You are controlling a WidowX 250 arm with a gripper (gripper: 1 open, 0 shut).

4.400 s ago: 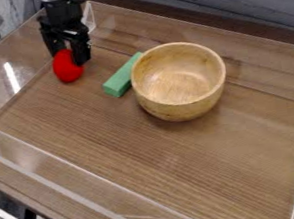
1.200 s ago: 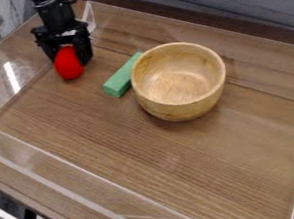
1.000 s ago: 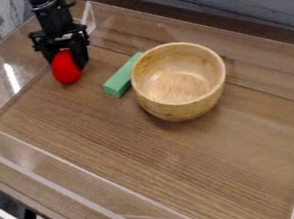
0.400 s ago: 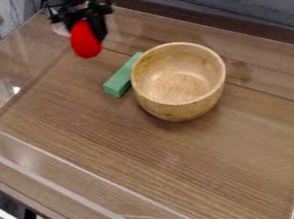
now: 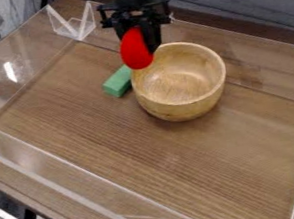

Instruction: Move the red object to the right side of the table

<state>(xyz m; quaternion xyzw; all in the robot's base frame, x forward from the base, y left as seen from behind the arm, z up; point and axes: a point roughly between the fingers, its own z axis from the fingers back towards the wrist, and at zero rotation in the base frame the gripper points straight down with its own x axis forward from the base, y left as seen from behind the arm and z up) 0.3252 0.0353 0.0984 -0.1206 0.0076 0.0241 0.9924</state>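
The red object (image 5: 136,50), a small glossy strawberry-shaped toy, hangs in the air between the black fingers of my gripper (image 5: 138,32), which is shut on it. It is lifted above the table (image 5: 144,172), just over the left rim of the wooden bowl (image 5: 182,79) and above the flat green block (image 5: 119,81). The gripper points nearly straight down, and its fingers hide the top of the toy.
The wooden bowl stands in the middle of the brown tabletop with the green block lying against its left side. Low clear acrylic walls (image 5: 9,63) edge the table. A clear acrylic piece (image 5: 72,23) stands at the back left corner.
The gripper closed on the red toy at the table's back left, lifted it, and carried it to the right. It now hangs beside the bowl's left rim.
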